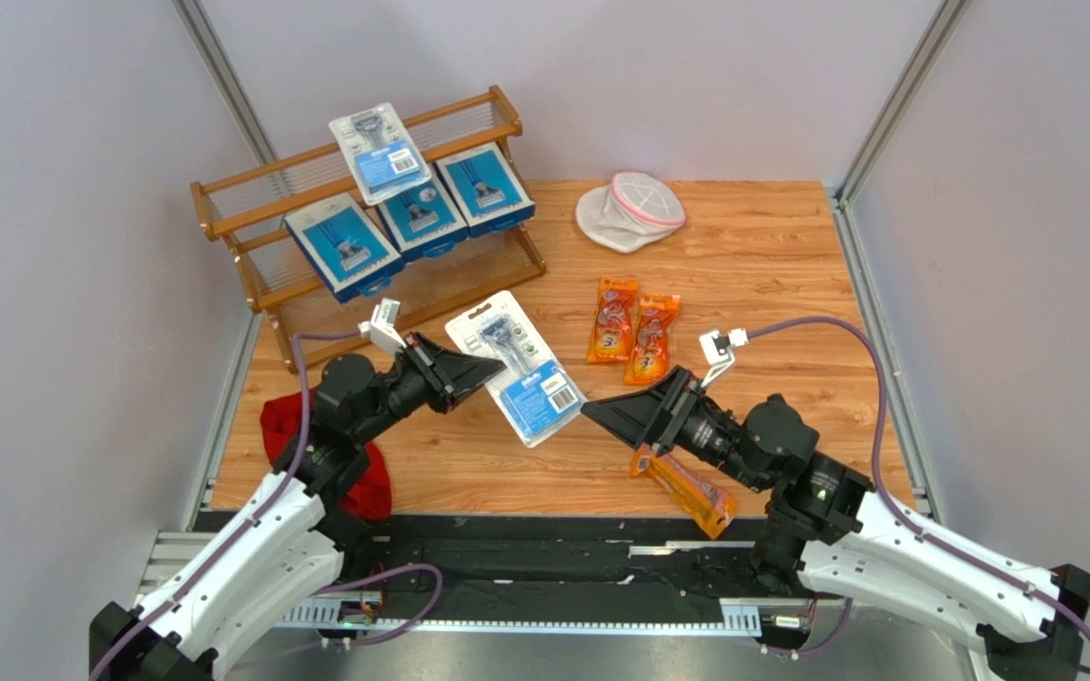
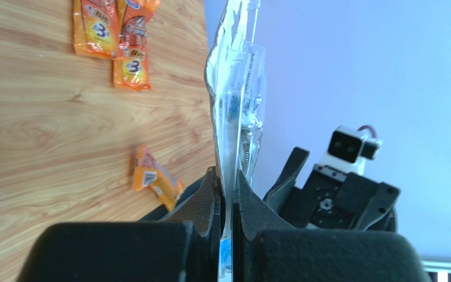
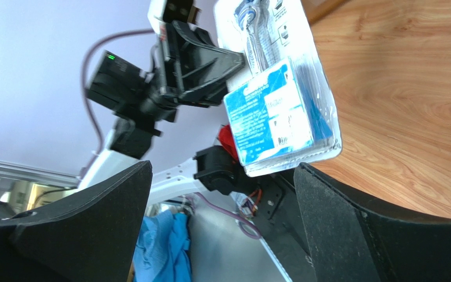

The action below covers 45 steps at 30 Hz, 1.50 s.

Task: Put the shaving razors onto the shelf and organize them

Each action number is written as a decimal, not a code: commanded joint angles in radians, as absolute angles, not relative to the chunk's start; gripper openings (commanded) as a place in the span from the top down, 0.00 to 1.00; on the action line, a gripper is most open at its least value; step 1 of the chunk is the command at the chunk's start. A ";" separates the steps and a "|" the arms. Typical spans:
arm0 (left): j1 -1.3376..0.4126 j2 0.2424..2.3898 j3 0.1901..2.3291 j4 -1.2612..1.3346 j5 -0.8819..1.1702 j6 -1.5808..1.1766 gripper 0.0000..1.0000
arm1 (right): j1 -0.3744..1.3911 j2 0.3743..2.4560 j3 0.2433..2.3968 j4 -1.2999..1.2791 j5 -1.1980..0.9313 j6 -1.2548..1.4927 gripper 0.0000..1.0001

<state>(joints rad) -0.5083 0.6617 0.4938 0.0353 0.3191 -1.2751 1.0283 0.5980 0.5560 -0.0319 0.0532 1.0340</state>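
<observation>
Your left fingers (image 1: 466,373) are clamped on one long edge of the blister pack (image 1: 520,369), holding it off the worktop (image 1: 764,270) between the two arms. In the left wrist view the pack stands edge-on, straight out from the fingertips. From above, its long axis runs from far-left to near-right, with the blue label end nearest the right arm. Your right fingers (image 1: 622,416) are spread wide and hold nothing. They point at that label end from close by without touching it.

The shelf (image 1: 204,202) lies beyond and to the left of the held pack, on the left arm's side and well apart from the right arm. Even so, the right arm looks like the next carrier.

Three blue boxes (image 1: 420,216) sit in a row on the shelf, with a second blister pack (image 1: 380,152) above them. The held pack's long axis already nearly matches theirs. Two orange bags (image 1: 613,321) lie side by side on the worktop, and a third lies by the right arm.
</observation>
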 commanded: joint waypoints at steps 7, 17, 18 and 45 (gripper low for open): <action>-0.506 0.666 0.396 0.491 0.268 -1.549 1.00 | 1.051 0.564 0.428 0.199 0.115 1.129 0.08; -0.506 0.670 0.405 0.488 0.282 -1.546 1.00 | 1.068 0.686 0.399 0.414 0.146 1.117 0.16; -0.506 0.666 0.403 0.488 0.279 -1.548 1.00 | 1.068 0.696 0.403 0.442 0.144 1.103 0.18; -0.506 0.604 0.371 0.402 0.319 -1.525 1.00 | 1.068 0.876 0.477 0.566 0.113 1.089 0.96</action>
